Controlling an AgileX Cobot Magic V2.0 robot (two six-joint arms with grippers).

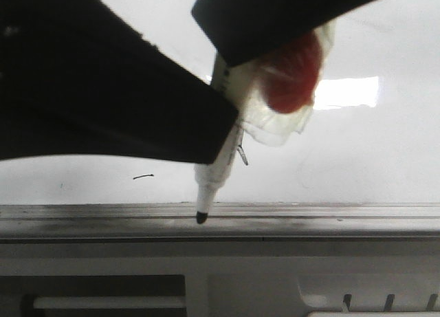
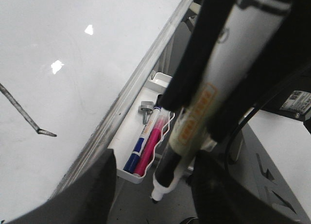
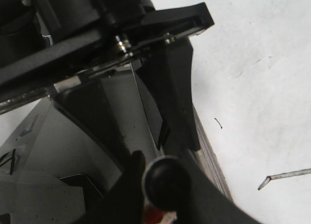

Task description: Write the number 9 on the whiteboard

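Note:
The whiteboard (image 1: 371,159) fills the front view behind both arms. My right gripper (image 3: 165,181) is shut on a white marker (image 1: 210,183); its black end cap shows between the fingers. The marker's black tip (image 1: 201,217) points down at the grey edge rail (image 1: 330,211), off the white surface. My left gripper (image 2: 155,187) is open, and the marker (image 2: 204,102) passes between its spread fingers. The number 9 shows only as a straight stem with a short tail (image 2: 24,114), also in the right wrist view (image 3: 286,175); its hook is out of view.
A short black dash (image 1: 143,176) lies left of the marker tip. A white tray (image 2: 127,174) under the rail holds a blue marker (image 2: 137,151) and a pink marker (image 2: 150,146). A red lump in clear plastic (image 1: 292,73) sits by the right gripper.

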